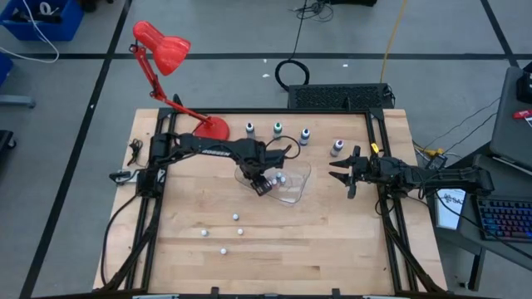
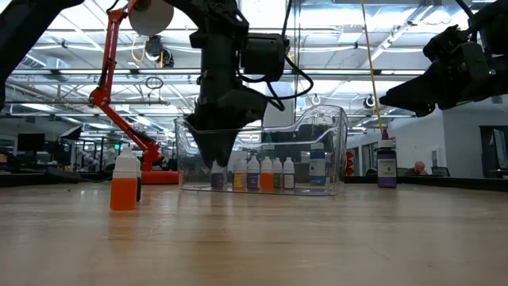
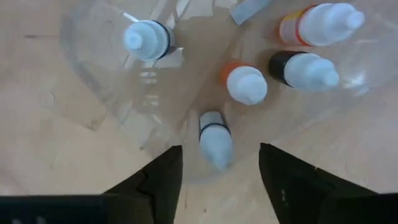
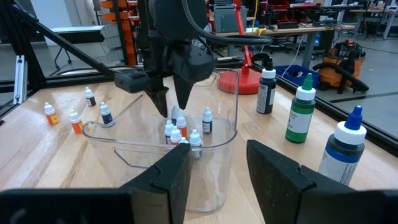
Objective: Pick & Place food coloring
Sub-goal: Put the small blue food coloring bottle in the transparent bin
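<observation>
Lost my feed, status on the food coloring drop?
Left tool open inside clear container, small bottle between its fingers, released. Right tool idle beside container, holding nothing. Nothing blocking.

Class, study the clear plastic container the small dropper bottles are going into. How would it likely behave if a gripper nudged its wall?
The clear container looks thin-walled and light, so it would probably slide on the smooth wooden table. Its tall wall may flex slightly. The upright small bottles inside might topple if it jerks.
</observation>
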Tool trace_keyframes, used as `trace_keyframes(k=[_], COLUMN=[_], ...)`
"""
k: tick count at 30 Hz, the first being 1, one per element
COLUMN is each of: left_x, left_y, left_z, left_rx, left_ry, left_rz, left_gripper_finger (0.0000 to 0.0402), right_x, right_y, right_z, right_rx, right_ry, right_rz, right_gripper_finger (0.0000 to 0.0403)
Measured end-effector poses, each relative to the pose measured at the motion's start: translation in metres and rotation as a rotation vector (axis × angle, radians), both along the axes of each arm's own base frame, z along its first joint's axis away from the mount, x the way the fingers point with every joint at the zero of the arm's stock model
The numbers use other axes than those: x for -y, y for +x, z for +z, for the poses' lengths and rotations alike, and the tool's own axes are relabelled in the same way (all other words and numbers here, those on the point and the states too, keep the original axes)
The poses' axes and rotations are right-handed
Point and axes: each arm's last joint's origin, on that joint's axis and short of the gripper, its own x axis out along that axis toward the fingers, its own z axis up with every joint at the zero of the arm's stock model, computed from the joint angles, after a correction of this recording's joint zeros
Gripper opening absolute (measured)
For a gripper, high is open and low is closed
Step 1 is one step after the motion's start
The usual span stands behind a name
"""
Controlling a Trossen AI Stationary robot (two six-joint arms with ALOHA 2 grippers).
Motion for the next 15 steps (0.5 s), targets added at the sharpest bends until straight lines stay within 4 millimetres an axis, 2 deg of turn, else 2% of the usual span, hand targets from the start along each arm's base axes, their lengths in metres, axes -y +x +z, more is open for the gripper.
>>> trace_keyframes(k=[3,9,12,15], left_x=[-0.001,0.0,0.013,0.035], left_y=[0.001,-0.009,-0.019,-0.031], left_z=[0.019,0.075,0.101,0.117], left_rx=[0.011,0.051,0.101,0.131], left_ry=[0.011,0.091,0.099,0.085], left_rz=[-0.001,0.032,0.064,0.041], left_gripper_finger=[0.0223,0.0227,0.0227,0.0227], right_x=[0.0,0.0,0.0,0.0], right_y=[0.0,0.0,0.0,0.0], right_z=[0.0,0.0,0.0,0.0], right_rx=[0.0,0.0,0.0,0.0], right_ry=[0.0,0.0,0.0,0.0], right_rz=[0.0,0.0,0.0,0.0], right_gripper_finger=[0.0144,0.0144,0.0144,0.0144])
